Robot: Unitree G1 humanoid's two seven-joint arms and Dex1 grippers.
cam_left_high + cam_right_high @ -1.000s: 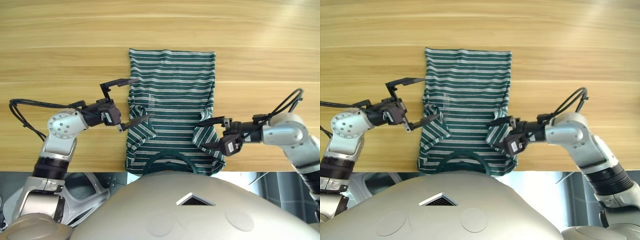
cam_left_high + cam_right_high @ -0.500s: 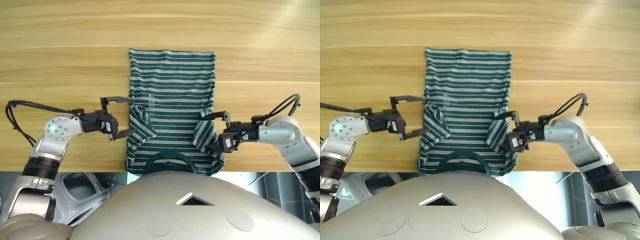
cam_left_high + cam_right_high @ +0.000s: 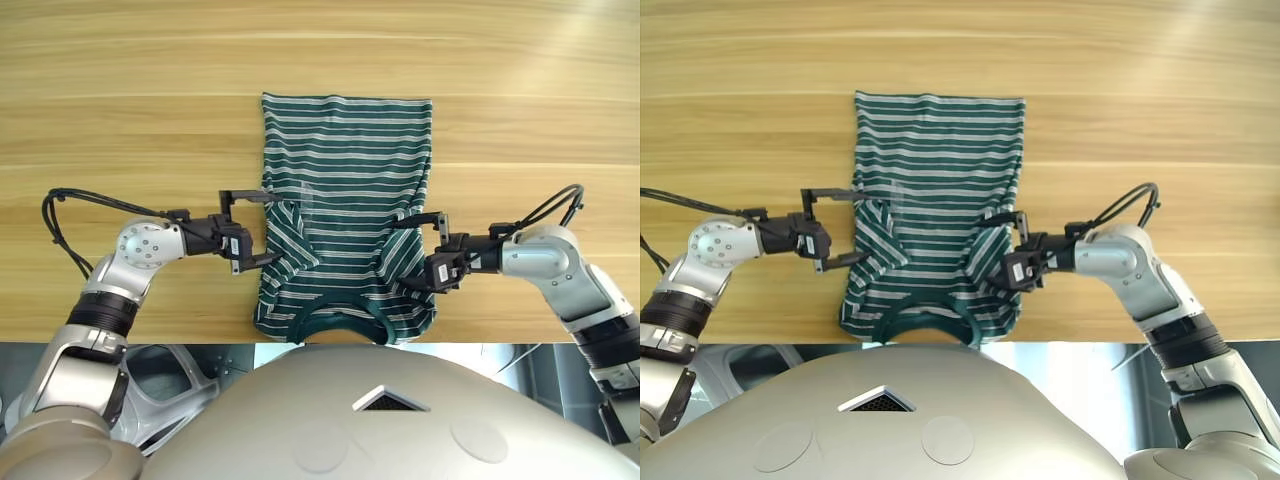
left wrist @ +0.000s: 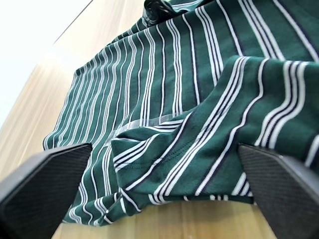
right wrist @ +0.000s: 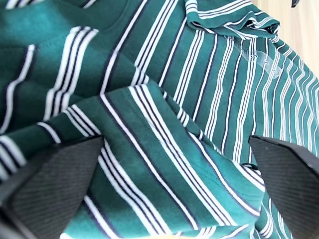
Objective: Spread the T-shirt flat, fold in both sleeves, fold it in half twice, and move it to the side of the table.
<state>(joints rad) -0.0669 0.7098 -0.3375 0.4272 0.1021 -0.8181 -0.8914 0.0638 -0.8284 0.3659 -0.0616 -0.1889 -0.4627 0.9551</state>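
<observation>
Left eye view showed the wooden bench [image 3: 120, 100] beneath the striped T-shirt [image 3: 345, 190], which lay flat with both sleeves folded in, the left hand [image 3: 270, 227] at the shirt's left edge and the right hand [image 3: 404, 253] at its right edge, both spread wide, gripping nothing.

We note a light wooden table [image 3: 120, 90], its grain running left to right and its near edge close in front of us. On it lies a green T-shirt [image 3: 345, 180] with white stripes. It lies lengthwise at the table's middle, with the hem [image 3: 346, 100] to the far side and the collar [image 3: 340, 318] at the near edge. Both sleeves are turned in over the body. The left sleeve [image 3: 290, 240] and right sleeve [image 3: 405, 262] lie slanted and somewhat rumpled. The far half lies flat on the wood.
</observation>
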